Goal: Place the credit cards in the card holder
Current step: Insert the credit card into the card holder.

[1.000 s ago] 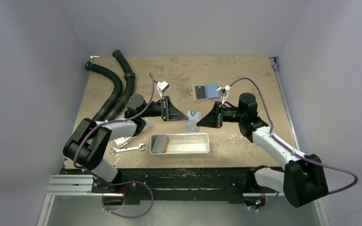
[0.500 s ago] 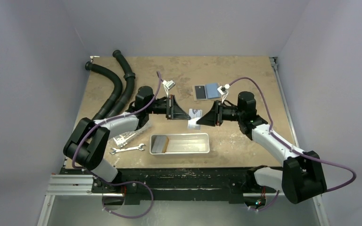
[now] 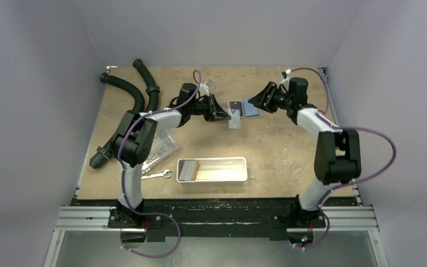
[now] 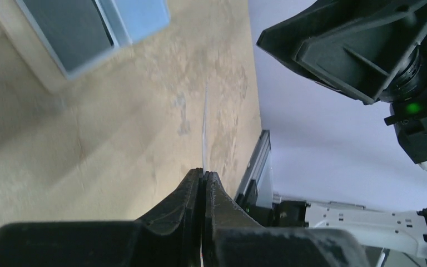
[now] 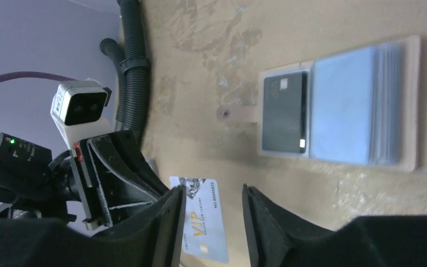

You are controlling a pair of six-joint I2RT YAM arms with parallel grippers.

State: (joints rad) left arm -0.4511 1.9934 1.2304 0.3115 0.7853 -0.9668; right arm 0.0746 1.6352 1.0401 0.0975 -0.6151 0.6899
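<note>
One card (image 5: pixel 204 218) is hanging in the air right now, a pale one with VIP printed on it. The left claw (image 4: pixel 204 177) is squeezing it by a thin strip along one edge, jaws pressed together on it. It's hovering at the lower left of the right wrist view, near the holder (image 5: pixel 342 105). The holder is lying open and flat in the upper right of that view. A dark card (image 5: pixel 283 112) is already sitting in its left panel.

The right claw (image 5: pixel 213 194) is gaping with nothing in it, moving just beside the holder.

Stuff I'm worrying about:
- That grip is catching so little of the card that it could swivel or slip out once the tip meets a pocket lip.
- Nothing is pinning the holder, so a card going in at the wrong angle could just be shoving it along the table (image 3: pixel 289 150).
- Both claws are crowding the same spot, so a bump is looking possible.

The table is a worn, blotchy tan board. The spare cards (image 3: pixel 189 169) are waiting in the tray (image 3: pixel 211 159) at lower centre of the top view. A wrench (image 3: pixel 151 176) is lying to the tray's left, and black hoses (image 3: pixel 142 92) are curling at upper left. Plain pale walls (image 3: pixel 211 33) are boxing it all in.
</note>
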